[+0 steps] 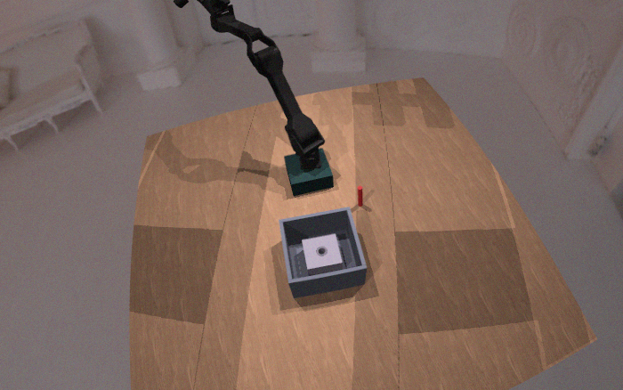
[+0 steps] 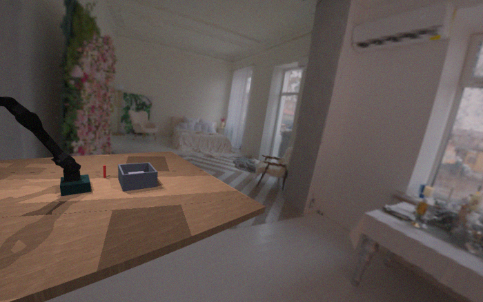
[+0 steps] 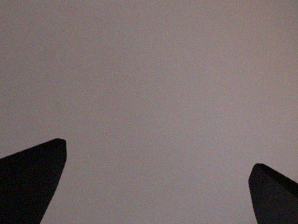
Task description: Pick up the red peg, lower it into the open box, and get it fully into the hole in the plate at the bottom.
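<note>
The red peg [image 1: 360, 195] [image 2: 104, 171] stands upright on the wooden table, just beyond the far right corner of the open blue-grey box [image 1: 328, 283] [image 2: 136, 181]. A white plate [image 1: 330, 263] with a dark round hole [image 1: 320, 250] lies at the bottom of the box. The arm rises from its green base [image 1: 310, 178] [image 2: 74, 185] and leans up and back out of the top and exterior views, so the hand is far from the peg and box. In the wrist view my gripper [image 3: 162, 163] is open, with nothing between the two dark fingertips, only a blank grey background.
The wooden table [image 1: 459, 275] [image 2: 142, 227] has darker patches and ends at edges on all sides. The arm's base stands just behind the box. A bench, pillars and room furniture lie beyond the table.
</note>
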Action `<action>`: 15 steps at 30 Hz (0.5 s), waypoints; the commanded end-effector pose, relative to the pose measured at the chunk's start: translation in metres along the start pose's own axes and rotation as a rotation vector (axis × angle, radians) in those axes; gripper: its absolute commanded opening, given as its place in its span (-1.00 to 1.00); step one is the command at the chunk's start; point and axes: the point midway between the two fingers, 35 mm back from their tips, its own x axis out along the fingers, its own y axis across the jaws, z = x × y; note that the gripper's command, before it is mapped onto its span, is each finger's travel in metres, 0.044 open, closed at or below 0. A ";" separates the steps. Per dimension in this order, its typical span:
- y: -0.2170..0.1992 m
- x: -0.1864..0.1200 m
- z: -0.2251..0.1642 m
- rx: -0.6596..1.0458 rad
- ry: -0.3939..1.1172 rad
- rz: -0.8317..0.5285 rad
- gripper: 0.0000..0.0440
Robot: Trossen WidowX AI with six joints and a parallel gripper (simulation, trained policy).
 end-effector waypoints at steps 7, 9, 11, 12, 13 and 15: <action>-0.089 -0.003 0.009 0.021 -0.100 -0.113 1.00; -0.125 -0.006 0.007 0.039 -0.140 -0.163 1.00; -0.162 -0.011 0.002 0.053 -0.179 -0.219 1.00; -0.180 -0.015 -0.002 0.058 -0.197 -0.249 1.00; -0.198 -0.019 -0.006 0.062 -0.214 -0.280 1.00; -0.233 -0.029 -0.015 0.067 -0.247 -0.344 1.00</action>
